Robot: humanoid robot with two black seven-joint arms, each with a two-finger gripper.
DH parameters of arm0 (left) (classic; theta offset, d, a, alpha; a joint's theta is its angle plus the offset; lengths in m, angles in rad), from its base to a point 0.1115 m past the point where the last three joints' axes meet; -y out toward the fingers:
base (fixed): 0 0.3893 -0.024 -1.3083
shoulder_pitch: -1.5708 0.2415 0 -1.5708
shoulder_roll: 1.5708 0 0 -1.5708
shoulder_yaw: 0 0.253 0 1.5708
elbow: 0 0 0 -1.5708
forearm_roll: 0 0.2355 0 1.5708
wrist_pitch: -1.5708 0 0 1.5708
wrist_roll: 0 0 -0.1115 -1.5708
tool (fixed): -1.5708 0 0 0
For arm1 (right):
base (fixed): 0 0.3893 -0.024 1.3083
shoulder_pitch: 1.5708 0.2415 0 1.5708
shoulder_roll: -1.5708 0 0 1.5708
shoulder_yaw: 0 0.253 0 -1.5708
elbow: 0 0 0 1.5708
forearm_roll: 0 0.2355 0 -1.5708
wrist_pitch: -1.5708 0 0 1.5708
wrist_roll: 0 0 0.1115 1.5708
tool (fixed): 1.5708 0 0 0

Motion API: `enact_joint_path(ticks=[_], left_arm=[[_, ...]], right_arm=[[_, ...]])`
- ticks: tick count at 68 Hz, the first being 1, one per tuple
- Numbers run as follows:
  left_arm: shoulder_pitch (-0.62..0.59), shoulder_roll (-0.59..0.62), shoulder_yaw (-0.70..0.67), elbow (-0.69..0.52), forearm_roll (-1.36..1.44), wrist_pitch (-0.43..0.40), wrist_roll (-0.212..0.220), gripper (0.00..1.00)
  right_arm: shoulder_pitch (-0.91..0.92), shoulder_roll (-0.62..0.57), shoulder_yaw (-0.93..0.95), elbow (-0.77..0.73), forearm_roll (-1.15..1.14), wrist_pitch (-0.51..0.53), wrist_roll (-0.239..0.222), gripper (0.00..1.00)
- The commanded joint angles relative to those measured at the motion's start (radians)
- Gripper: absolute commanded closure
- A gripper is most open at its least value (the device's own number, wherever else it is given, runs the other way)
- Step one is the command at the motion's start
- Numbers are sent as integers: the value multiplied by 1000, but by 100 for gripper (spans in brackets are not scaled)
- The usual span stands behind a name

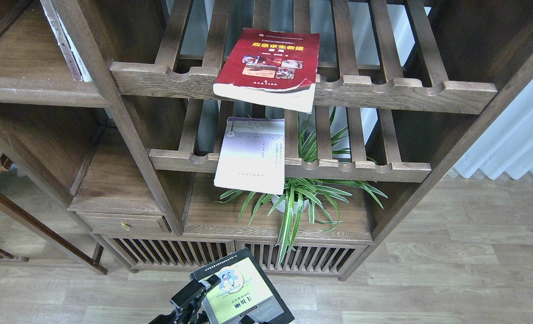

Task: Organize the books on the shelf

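The red book and the lavender-white book are left overhanging slatted racks, while the yellow-green book is grasped near by left gripper fingers, unshelved; right gripper unseen.

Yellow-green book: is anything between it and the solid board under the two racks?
Yes. Between the yellow-green book and the board stands the plant, right of centre, its leaves spilling over the front edge. The lavender book overhangs the rack above, narrowing the opening. Left of the pot looks the easier way in.
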Motion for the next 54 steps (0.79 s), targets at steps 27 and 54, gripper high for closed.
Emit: enact_joint_path(ticks=[27,54], left_arm=[[-9,6,39,2,-11,0,1,91],[14,106,-96,-43,-40,0,-4,93]], right_arm=[[0,1,0,-1,2,0,2,93],[41,1,55,13,5,0,6,3]])
